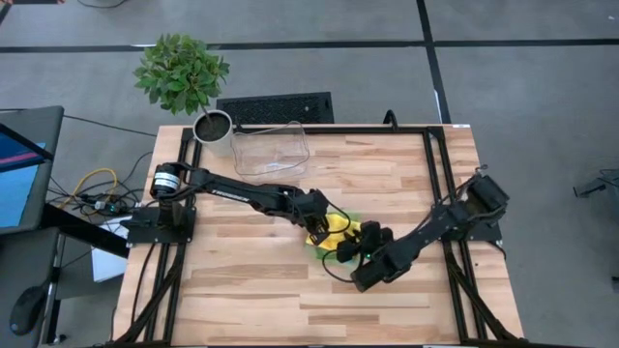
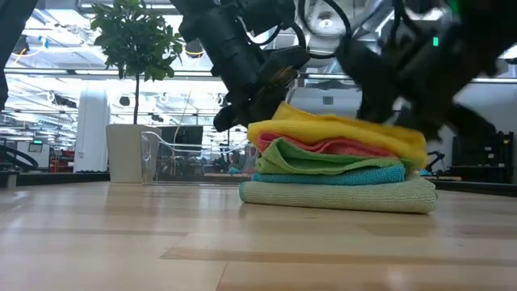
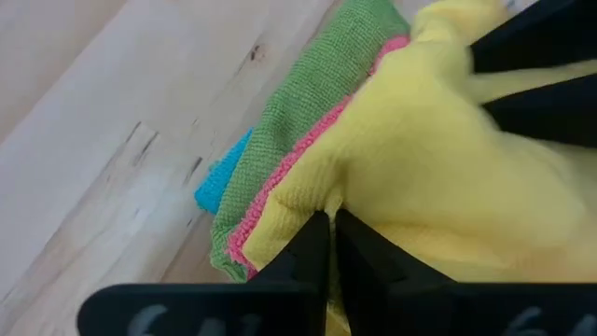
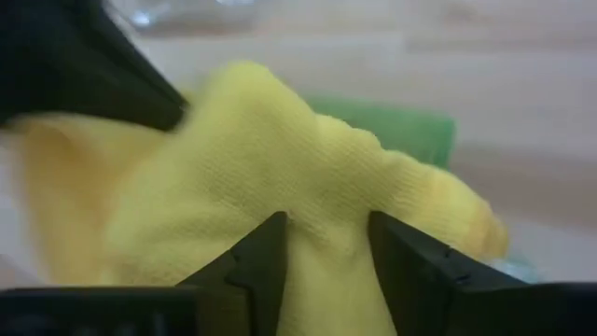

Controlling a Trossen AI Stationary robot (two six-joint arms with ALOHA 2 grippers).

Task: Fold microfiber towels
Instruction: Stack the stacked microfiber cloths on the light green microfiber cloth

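Yellow towel [image 2: 347,129] atop stack, between both grippers

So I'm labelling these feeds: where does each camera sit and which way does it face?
High view: overhead, looking straight down at the table; both arms show, meeting over the towel stack.
Low view: table-top height, looking level at the stack; arms drop in from above.
Left wrist view: on the left arm, past its shut fingers pinching the yellow towel.
Right wrist view: on the right arm, its fingers straddling the yellow towel.
All four views share the yellow towel.
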